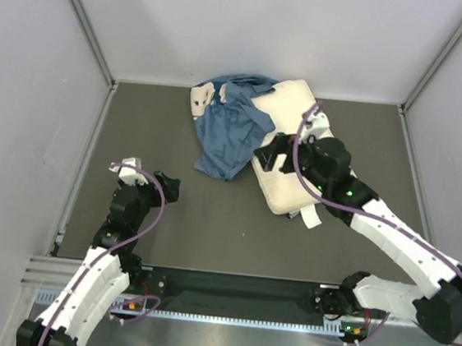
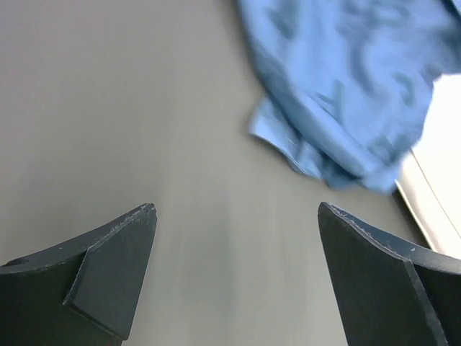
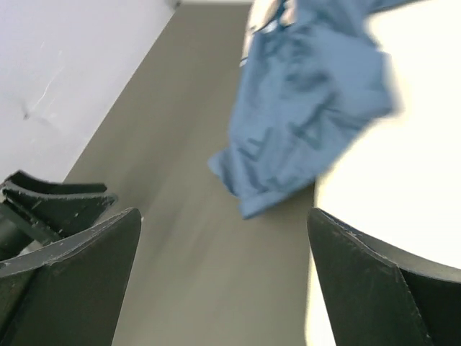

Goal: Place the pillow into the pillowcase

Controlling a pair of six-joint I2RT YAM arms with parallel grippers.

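The cream pillow (image 1: 293,99) lies at the back of the table, slanting toward the middle, with a small white tag (image 1: 312,219) at its near end. The crumpled blue pillowcase (image 1: 230,128) is draped over the pillow's left part and spills onto the table. My right gripper (image 1: 264,157) hovers open at the pillow's left edge, beside the pillowcase's lower corner (image 3: 252,194); the pillow (image 3: 389,187) shows under its right finger. My left gripper (image 1: 169,188) stands open and empty over bare table to the left, with the pillowcase (image 2: 346,86) and pillow (image 2: 441,162) ahead of it.
White walls enclose the dark grey table (image 1: 208,228) on three sides, with metal posts (image 1: 82,17) at the back corners. A metal rail (image 1: 235,289) with the arm bases runs along the near edge. The left gripper (image 3: 54,200) shows at the right wrist view's left.
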